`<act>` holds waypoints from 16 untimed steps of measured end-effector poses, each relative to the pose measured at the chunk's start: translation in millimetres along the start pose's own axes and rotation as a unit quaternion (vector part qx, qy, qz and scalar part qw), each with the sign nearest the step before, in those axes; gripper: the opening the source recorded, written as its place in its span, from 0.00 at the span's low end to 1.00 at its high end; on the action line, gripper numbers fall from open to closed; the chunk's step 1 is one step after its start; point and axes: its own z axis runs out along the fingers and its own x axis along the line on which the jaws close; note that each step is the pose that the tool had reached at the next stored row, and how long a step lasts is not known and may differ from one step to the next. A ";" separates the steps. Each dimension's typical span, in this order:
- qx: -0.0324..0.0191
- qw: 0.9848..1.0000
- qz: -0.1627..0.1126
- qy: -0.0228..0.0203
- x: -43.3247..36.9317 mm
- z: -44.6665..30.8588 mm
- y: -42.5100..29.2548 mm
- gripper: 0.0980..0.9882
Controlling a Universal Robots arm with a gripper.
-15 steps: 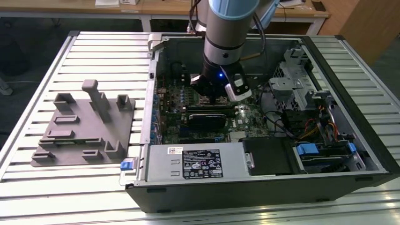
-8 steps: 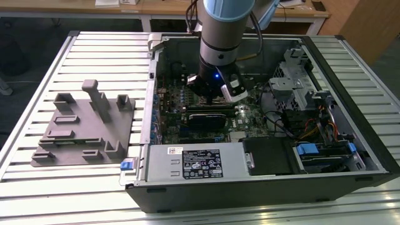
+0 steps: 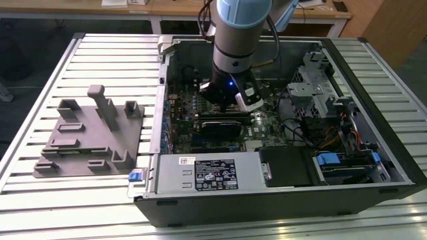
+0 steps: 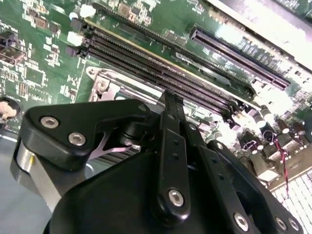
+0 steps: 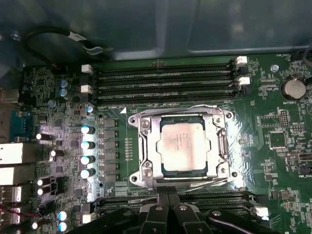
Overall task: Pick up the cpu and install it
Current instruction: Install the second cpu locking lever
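inside the case (image 3: 373, 165), the cpu (image 5: 184, 145) sits in its socket (image 5: 146, 161); the closed, empty gripper (image 5: 168, 195) hovers just beside it.

Exterior view: high, set back, angled down on the worktop (image 3: 80, 200) and open computer case (image 3: 280, 195). 2 wrist views: close above the motherboard (image 5: 273, 141), 1 straight down, 1 oblique past the pincer (image 4: 170, 105); both share the memory slots (image 5: 165, 80).
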 end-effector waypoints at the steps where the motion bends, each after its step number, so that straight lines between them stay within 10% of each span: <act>1: -0.003 1.000 0.000 0.000 0.2 -0.2 -1.5 0.01; 16: -0.023 1.000 0.000 0.002 14.5 0.2 -14.3 0.01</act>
